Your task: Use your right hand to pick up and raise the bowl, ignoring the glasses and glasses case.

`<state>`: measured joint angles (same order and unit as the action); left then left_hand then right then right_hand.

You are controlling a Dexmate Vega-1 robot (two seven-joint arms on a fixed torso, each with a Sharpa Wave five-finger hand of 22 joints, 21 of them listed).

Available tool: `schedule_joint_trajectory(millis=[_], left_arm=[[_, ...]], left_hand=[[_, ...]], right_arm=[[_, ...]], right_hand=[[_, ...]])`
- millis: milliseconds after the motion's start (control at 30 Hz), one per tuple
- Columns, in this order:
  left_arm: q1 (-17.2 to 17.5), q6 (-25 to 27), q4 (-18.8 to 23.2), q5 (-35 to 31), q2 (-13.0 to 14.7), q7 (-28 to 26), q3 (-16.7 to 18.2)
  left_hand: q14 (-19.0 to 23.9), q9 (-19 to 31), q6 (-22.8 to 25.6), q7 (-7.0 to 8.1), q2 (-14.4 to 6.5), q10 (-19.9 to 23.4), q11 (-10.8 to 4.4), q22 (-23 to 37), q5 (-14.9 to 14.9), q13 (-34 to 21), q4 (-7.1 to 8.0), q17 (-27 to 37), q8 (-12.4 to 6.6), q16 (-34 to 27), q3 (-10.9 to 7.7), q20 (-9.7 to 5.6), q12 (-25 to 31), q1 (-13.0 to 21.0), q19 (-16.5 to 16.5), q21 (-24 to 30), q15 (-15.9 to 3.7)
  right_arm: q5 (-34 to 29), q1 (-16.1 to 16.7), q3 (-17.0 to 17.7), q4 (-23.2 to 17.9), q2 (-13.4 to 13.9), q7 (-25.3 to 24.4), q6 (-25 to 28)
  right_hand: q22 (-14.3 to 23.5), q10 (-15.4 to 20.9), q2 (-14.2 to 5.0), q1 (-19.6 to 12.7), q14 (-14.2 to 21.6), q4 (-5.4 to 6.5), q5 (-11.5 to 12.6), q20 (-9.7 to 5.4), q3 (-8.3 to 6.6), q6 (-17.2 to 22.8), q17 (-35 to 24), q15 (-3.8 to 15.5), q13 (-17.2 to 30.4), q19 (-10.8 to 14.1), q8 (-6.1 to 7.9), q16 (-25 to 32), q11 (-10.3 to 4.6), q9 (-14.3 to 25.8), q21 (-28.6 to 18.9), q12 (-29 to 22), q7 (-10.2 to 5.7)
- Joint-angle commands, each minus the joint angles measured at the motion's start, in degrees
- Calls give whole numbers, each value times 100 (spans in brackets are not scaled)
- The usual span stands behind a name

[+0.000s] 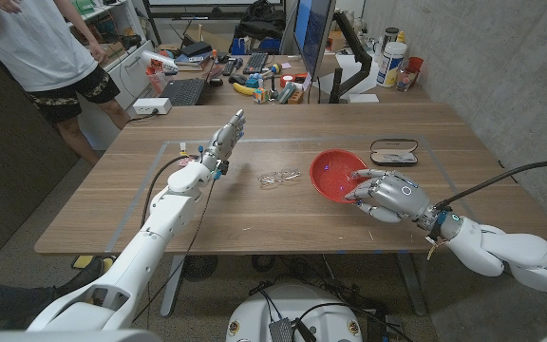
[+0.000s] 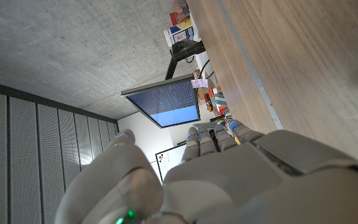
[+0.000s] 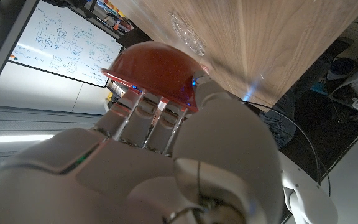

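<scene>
My right hand (image 1: 387, 193) grips the near rim of the round red plastic bowl (image 1: 335, 171); my left hand (image 1: 224, 140) stretches open, empty.

Even, bright indoor light, soft shadows on the table (image 1: 283, 214), wrist views blurred up close

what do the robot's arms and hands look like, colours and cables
Both arms are smooth white shells. The left hand and right hand are silver-grey metal with small blue lights; coloured wires show at the left hand's wrist. A black cable runs along the left arm, another trails from the right wrist.
</scene>
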<state>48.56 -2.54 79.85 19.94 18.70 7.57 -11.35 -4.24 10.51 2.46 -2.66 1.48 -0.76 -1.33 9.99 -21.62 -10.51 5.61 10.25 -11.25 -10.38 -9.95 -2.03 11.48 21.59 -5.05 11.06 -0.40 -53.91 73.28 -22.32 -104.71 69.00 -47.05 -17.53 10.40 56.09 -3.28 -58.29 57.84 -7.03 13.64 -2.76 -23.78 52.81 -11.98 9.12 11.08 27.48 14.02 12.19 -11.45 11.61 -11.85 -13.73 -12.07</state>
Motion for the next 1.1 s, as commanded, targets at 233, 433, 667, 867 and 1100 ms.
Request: schedule_joint_trajectory(millis=[233, 433, 667, 867, 1100], left_arm=[[-2, -98, -47, 2, -46, 10, 24], [21, -105, -24, 12, -37, -7, 46], [37, -145, -19, 29, -24, 6, 65], [52, -151, -17, 65, 1, 47, 86], [38, -115, 9, 70, 44, 75, 96]], left_hand=[[-45, 16, 4, -9, -51, -37, 3, 25, -20, -29, 13, 25, -8, -31, 42, -223, 0, 10, -53, 24, 27], [-42, 16, 9, -10, -56, -38, 4, 25, -19, -29, 12, 25, -9, -32, 46, -225, 0, 13, -55, 23, 25], [-40, 16, 13, -9, -61, -36, 8, 25, -18, -28, 11, 24, -10, -34, 53, -225, 1, 18, -59, 23, 22], [-45, 16, 8, -9, -66, -36, 8, 25, -17, -28, 10, 24, -7, -32, 60, -226, 1, 22, -62, 22, 25], [-45, 16, 13, -7, -71, -36, 16, 25, -15, -28, 9, 24, -9, -32, 67, -226, 1, 26, -62, 23, 25]], right_arm=[[129, 399, 734, -423, 137, 176, -34], [85, 455, 908, -492, 85, 238, -91], [27, 536, 1105, -581, 13, 352, -133], [-68, 619, 1222, -655, -118, 397, -128], [-140, 700, 1343, -719, -245, 475, -137]], right_hand=[[15, -11, -26, 33, -28, 9, -10, -557, 8, -48, -3, 432, 27, -9, -52, -21, 1, 10, 14, 35, -7], [15, 2, -17, 66, -70, 23, -18, -545, 21, -59, 7, 418, 36, -13, -67, -51, 2, 11, 16, 39, -8], [14, -2, -31, 79, -102, 31, -19, -537, 15, -67, 16, 419, 43, -19, -80, -72, -7, 12, 18, 48, -10], [14, 6, -38, 92, -108, 39, -21, -535, 15, -70, 18, 418, 45, -27, -86, -75, -2, 12, 22, 51, -12], [13, -3, -35, 110, -143, 42, -23, -531, 13, -66, 28, 416, 48, -26, -92, -93, -9, 13, 21, 63, -15]])
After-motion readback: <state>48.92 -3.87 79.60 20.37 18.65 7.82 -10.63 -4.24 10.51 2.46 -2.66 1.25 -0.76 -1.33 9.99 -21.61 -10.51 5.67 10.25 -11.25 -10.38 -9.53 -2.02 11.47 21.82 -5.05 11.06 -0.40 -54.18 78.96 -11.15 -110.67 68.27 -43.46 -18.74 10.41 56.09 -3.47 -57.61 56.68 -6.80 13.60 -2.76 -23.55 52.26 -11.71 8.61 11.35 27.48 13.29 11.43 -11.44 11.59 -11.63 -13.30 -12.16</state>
